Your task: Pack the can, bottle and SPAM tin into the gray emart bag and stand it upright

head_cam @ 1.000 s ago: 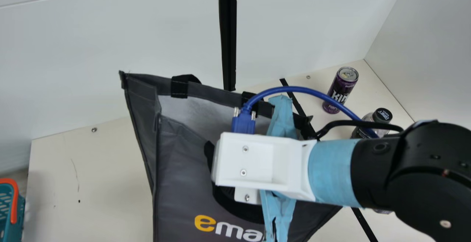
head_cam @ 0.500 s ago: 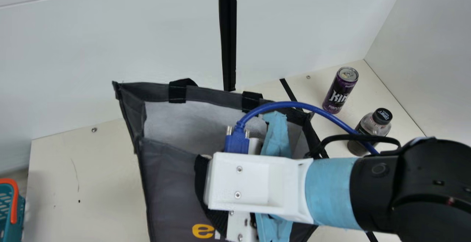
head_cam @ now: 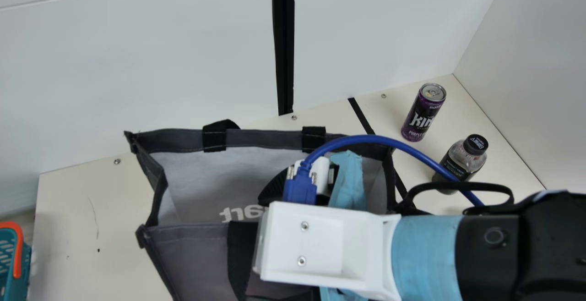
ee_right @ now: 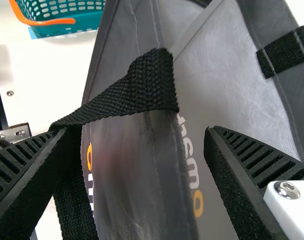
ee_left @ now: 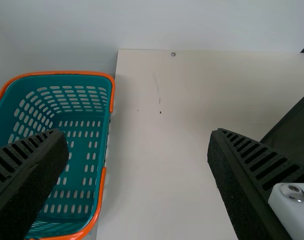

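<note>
Spread wider over the worktop (head_cam: 82, 214) since the earlier frame is the mouth of the gray emart bag (head_cam: 178, 140), the right arm (head_cam: 425, 255) having been brought nearer; the bag's wall is straddled by the right pincer (ee_right: 136, 132), its fingers well apart and clamped on nothing; the left pincer (ee_left: 136, 135) is open and empty; right of the bag, both upright, stand the can (head_cam: 423, 113) and, nearer, the bottle (head_cam: 462, 159); for either, a rightward move by the closer right arm seems needed, across a vertical axis, once the looped black strap (ee_right: 141, 85) is cleared.
</note>
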Tool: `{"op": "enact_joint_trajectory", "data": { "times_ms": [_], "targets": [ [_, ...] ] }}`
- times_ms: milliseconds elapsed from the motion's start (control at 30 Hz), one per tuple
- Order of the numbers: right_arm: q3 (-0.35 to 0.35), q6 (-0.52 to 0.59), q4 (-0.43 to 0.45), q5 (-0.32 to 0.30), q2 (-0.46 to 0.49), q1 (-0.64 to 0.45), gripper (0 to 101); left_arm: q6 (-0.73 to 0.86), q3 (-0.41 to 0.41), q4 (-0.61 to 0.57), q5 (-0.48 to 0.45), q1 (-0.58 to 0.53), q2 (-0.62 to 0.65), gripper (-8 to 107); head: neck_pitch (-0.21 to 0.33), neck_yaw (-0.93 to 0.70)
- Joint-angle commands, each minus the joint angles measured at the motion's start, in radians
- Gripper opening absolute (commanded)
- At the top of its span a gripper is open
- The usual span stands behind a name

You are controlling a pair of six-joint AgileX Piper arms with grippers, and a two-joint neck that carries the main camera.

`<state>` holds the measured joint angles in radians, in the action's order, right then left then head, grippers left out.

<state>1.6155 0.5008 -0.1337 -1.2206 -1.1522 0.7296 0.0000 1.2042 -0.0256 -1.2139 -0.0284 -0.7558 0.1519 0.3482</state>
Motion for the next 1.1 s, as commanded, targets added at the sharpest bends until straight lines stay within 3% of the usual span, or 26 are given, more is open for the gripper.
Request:
{"op": "enact_joint_trajectory", "data": {
  "times_ms": [0,600,1067],
  "targets": [
    [0.004,-0.010,0.009,0.001,0.002,0.008,95,0.000,0.000,0.000,0.000,0.000,0.000,90,0.023,0.001],
    [0.090,-0.038,0.079,0.001,0.028,0.064,95,0.000,0.000,0.000,0.000,0.000,0.000,90,0.023,0.001],
    [0.170,-0.051,0.080,0.001,0.048,0.046,95,0.000,0.000,0.000,0.000,0.000,0.000,90,0.023,0.001]
  ]
}}
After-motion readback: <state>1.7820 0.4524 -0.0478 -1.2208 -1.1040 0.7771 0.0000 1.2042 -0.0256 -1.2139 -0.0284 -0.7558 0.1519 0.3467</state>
